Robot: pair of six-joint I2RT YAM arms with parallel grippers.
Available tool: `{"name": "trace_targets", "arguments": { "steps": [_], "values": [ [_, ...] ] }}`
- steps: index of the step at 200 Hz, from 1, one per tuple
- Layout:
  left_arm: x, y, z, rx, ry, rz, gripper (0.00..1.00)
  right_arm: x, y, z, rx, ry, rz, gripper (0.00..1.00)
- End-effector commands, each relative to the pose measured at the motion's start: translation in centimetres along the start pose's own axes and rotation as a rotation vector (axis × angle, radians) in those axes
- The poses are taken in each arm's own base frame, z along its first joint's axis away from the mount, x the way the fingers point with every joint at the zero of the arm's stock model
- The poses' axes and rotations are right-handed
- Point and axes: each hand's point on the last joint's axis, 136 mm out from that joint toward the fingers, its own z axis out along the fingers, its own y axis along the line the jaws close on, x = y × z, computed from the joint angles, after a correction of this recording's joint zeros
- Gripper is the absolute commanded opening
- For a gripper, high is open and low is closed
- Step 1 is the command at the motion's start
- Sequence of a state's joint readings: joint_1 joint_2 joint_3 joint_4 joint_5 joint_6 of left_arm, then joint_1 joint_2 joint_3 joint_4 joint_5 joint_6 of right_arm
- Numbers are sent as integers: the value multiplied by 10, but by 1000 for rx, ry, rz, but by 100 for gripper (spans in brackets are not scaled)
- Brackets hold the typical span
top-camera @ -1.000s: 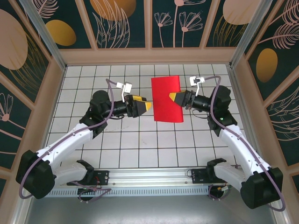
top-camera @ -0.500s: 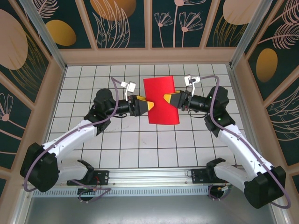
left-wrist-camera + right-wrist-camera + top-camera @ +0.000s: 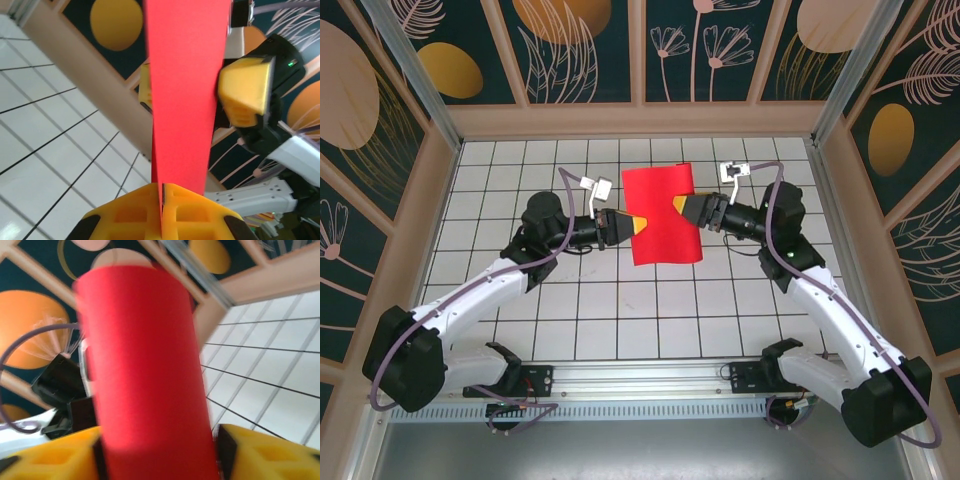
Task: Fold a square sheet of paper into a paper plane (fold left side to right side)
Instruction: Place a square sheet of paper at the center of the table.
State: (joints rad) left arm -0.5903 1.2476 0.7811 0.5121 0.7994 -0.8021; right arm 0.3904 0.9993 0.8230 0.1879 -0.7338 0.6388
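Walled cell: dark teal wall panels printed with pale leaf outlines and orange ovals, set in wood-coloured framing. White worktop, matte, ruled in a thin black grid.

Square sheet of paper: plain bright red, thin, unprinted. It is held up off the worktop at mid-cell toward the far side, between the two arms. From above it reads taller than wide. Long axis runs near to far, leaning slightly, so the far edge sits a little left of the near edge. Far edge is wavy, not flat. On the right wrist camera the paper bows into a rounded curve and is blurred.

Left gripper: yellow plastic, reaching in from the left, jaws together and pinching the sheet's left edge. On the left wrist camera the paper rises edge-on out of the closed fingertips.

Right gripper: at the sheet's right side, jaws apart. One yellow finger sits on each face, and the paper passes through the gap.
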Motion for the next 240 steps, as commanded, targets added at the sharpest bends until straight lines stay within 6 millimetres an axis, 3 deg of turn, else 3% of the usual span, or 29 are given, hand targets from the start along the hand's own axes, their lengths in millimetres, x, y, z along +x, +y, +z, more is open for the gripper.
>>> {"name": "trace_targets", "arguments": {
  "steps": [1, 13, 25, 50, 82, 105, 128, 160, 190, 227, 240],
  "values": [
    [26, 41, 2, -126, 58, -72, 1, -1, -33, -8, 197, -12, -20, 79],
    [41, 63, 4, -185, 95, -122, 1, 4, -56, -14, 318, -4, -13, 92],
    [57, 88, 4, -255, 138, -166, 1, 11, -79, -22, 436, 11, -7, 99],
    [95, 132, 2, -376, 233, -244, 1, 33, -118, -36, 621, 79, 18, 99],
    [132, 185, -7, -543, 324, -291, 1, 65, -142, -31, 631, 136, 84, 99],
    [149, 207, -12, -612, 365, -311, 1, 93, -158, -20, 601, 174, 164, 91],
    [162, 225, -16, -670, 405, -325, 2, 118, -177, -8, 603, 220, 235, 75],
    [163, 227, -17, -679, 416, -324, 3, 147, -202, 8, 656, 296, 280, 58],
    [158, 223, -16, -678, 409, -319, 5, 172, -224, 10, 729, 366, 319, 53],
    [154, 217, -12, -648, 405, -327, 12, 196, -236, 11, 757, 437, 345, 49],
    [142, 203, -5, -592, 380, -317, 16, 202, -241, 8, 788, 457, 349, 48]
  ]
}}
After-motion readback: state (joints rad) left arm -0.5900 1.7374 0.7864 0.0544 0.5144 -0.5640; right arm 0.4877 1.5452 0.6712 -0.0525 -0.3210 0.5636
